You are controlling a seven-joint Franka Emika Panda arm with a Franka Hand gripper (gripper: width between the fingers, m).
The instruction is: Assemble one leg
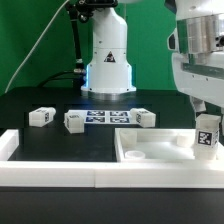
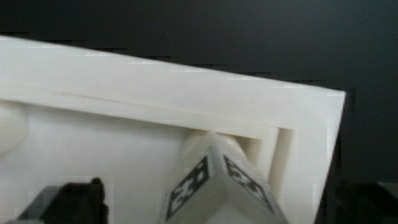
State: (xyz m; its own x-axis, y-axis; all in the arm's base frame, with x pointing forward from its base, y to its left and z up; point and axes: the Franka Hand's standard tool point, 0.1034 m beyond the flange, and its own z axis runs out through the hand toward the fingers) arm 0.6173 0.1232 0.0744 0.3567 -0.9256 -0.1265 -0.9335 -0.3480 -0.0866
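Note:
One leg (image 1: 207,132), a stubby white peg with black-and-white tags, stands at the corner of the flat white panel (image 1: 150,148) at the exterior view's right. My gripper (image 1: 203,108) hangs right above it. In the wrist view the leg (image 2: 217,185) shows corner-on between my two dark fingers (image 2: 71,203). There is a clear gap on each side, so the jaws stand open around it. The panel's raised rim (image 2: 214,100) lies beyond it. Three more legs lie on the table: one (image 1: 40,117), a second (image 1: 74,121) and a third (image 1: 145,118).
The marker board (image 1: 108,116) lies between the loose legs, in front of the arm's white base (image 1: 108,60). A low white wall (image 1: 60,172) runs along the table's front and turns up at the exterior view's left.

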